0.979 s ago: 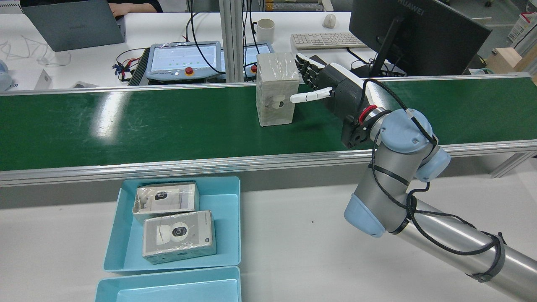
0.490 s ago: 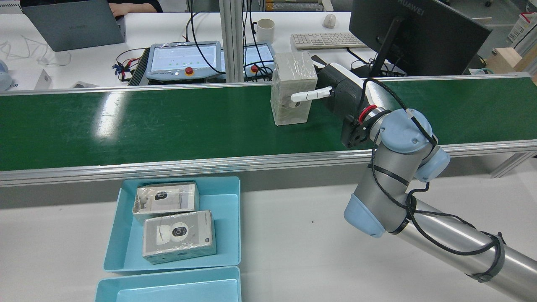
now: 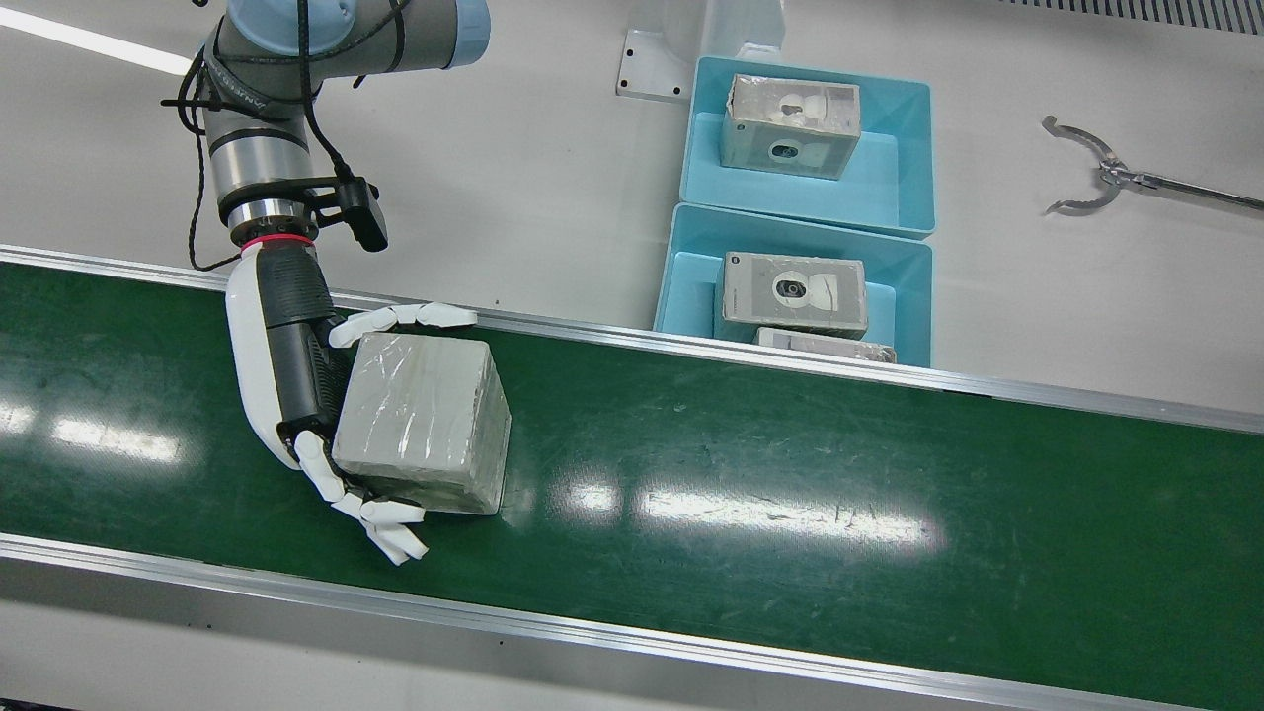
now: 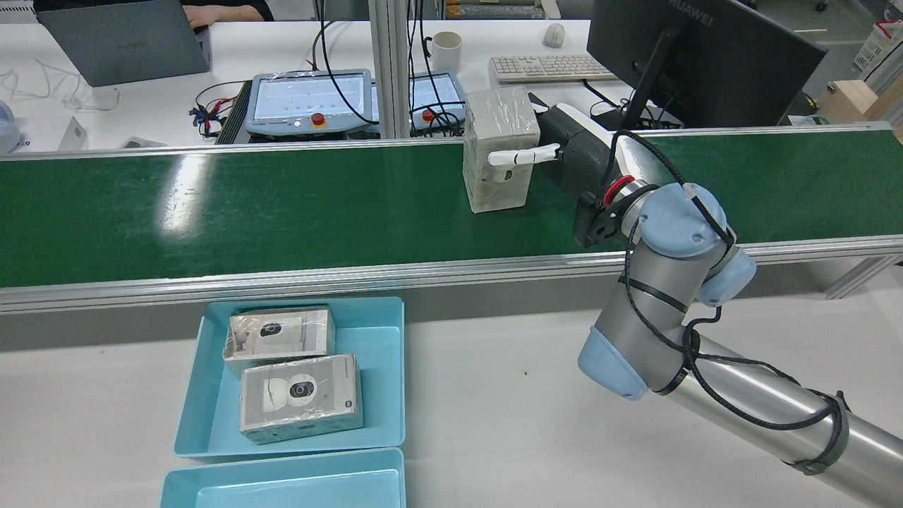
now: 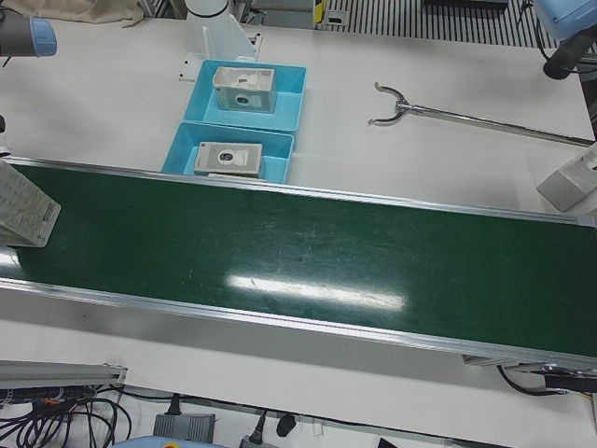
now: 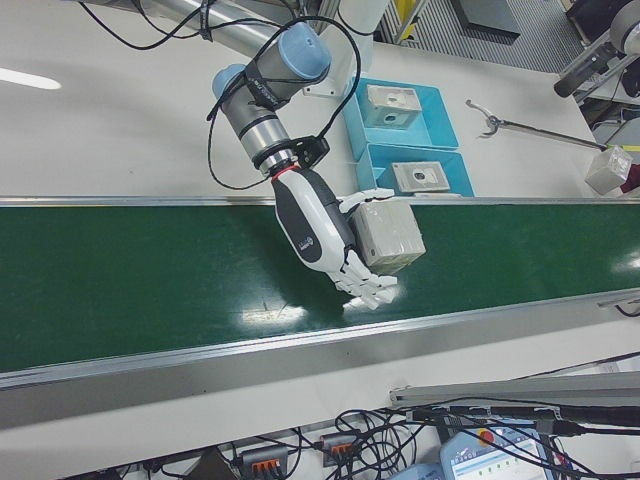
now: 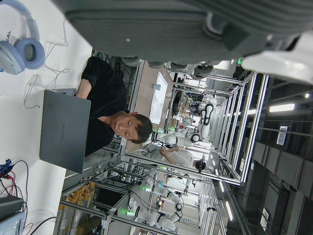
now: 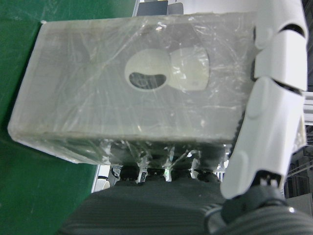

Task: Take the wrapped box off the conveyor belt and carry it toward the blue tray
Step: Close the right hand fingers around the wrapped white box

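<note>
The wrapped box (image 3: 425, 420) is grey, under clear film, and stands on the green conveyor belt (image 3: 790, 474). My right hand (image 3: 286, 365) is closing on it: the palm is against its side, the thumb lies along the robot-side face and the fingers curl round the far face. The rear view shows the box (image 4: 497, 134) upright with the hand (image 4: 578, 159) to its right. The right hand view shows the box (image 8: 122, 98) close up with the thumb over it. The blue tray (image 3: 691, 296) sits beside the belt. My left hand (image 7: 161, 29) shows only as a dark palm.
The near blue tray (image 4: 381, 367) holds two wrapped boxes. A second blue tray (image 3: 889, 168) stands behind it with one box. A metal grabber tool (image 3: 1086, 178) lies on the white table. A monitor, keyboard and control pendants stand beyond the belt.
The box has moved right along the belt into my right hand. The thumb and fingers are closing around it. The arm has barely moved.
</note>
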{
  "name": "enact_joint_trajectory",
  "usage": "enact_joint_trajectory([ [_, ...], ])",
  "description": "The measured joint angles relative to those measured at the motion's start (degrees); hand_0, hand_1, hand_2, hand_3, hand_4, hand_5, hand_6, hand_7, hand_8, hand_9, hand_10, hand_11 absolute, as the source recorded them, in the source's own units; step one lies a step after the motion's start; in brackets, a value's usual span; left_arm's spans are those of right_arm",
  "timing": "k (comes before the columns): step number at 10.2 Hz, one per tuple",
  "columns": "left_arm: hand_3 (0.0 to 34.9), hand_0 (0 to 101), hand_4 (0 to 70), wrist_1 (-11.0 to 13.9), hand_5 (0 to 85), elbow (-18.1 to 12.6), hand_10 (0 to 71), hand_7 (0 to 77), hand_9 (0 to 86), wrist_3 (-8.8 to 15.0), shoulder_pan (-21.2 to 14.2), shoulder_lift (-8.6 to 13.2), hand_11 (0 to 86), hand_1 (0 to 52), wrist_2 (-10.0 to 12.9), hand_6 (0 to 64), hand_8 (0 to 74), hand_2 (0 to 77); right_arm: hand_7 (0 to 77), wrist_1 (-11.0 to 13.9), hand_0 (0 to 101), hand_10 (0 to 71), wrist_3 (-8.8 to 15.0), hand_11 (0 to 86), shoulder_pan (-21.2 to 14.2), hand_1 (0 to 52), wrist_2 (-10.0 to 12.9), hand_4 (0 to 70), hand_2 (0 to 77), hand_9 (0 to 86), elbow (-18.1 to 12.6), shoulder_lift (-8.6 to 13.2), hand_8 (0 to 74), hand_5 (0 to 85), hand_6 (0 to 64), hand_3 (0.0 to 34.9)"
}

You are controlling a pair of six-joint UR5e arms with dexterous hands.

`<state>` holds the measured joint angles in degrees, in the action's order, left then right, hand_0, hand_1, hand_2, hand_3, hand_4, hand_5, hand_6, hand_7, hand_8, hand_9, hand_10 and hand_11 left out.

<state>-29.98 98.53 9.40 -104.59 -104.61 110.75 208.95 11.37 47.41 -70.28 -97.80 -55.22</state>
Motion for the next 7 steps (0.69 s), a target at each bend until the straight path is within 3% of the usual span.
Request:
enact_joint_trajectory([
  [1,0.0,0,0.0,0.0,1.1,0.0,0.0,0.5,0.0,0.0,0.0,0.0,0.0,0.0,0.0,0.0,0.0,0.5,19.6,-0.57,43,19.1,0.02,26.2,-0.07,9.8,0.07,12.0,18.0,18.0,0.02,0.01,26.7,39.8,19.6,0.0],
  [2,0.0,0,0.0,0.0,1.1,0.0,0.0,0.0,0.0,0.0,0.0,0.0,0.0,0.0,0.0,0.0,0.0,0.5,31.6,-1.39,43,19.1,0.08,27.8,-0.2,2.7,0.08,15.3,20.7,27.3,0.04,0.08,34.4,46.4,28.9,0.0],
  [3,0.0,0,0.0,0.0,1.1,0.0,0.0,0.0,0.0,0.0,0.0,0.0,0.0,0.0,0.0,0.0,0.0,0.5,31.6,-2.55,43,21.3,0.23,31.6,-0.38,2.7,0.08,15.3,20.7,32.7,0.06,0.28,37.6,46.4,28.9,0.0],
  [4,0.0,0,0.0,0.0,1.1,0.0,0.0,0.0,0.0,0.0,0.0,0.0,0.0,0.0,0.0,0.0,0.0,0.5,41.5,-3.65,44,25.6,0.35,37.1,-0.54,2.7,0.06,16.9,19.6,44.7,0.01,0.56,48.0,54.5,36.5,0.0],
  [5,0.0,0,0.0,0.0,1.1,0.0,0.0,0.5,0.0,0.0,0.0,0.0,0.0,0.0,0.0,0.0,0.0,0.5,44.7,-4.57,42,25.6,0.44,37.1,-0.68,2.2,0.06,17.5,22.4,51.3,-0.12,0.97,50.2,57.3,39.8,0.0],
  [6,0.0,0,0.0,0.0,1.1,0.0,0.0,0.5,0.0,0.0,0.0,0.0,0.0,0.0,0.0,0.0,0.0,0.5,44.7,-5.33,42,25.6,0.54,37.1,-1.12,2.2,0.06,17.5,22.4,51.3,-0.52,1.63,50.2,57.3,39.8,0.0],
  [7,0.0,0,0.0,0.0,1.1,0.0,0.5,0.0,0.0,0.0,0.0,0.0,0.0,0.0,0.0,0.0,0.0,0.5,49.1,-5.92,41,28.9,0.68,41.5,-2.08,1.1,0.08,18.5,22.9,57.8,-1.39,2.12,54.0,62.2,42.5,0.0],
])
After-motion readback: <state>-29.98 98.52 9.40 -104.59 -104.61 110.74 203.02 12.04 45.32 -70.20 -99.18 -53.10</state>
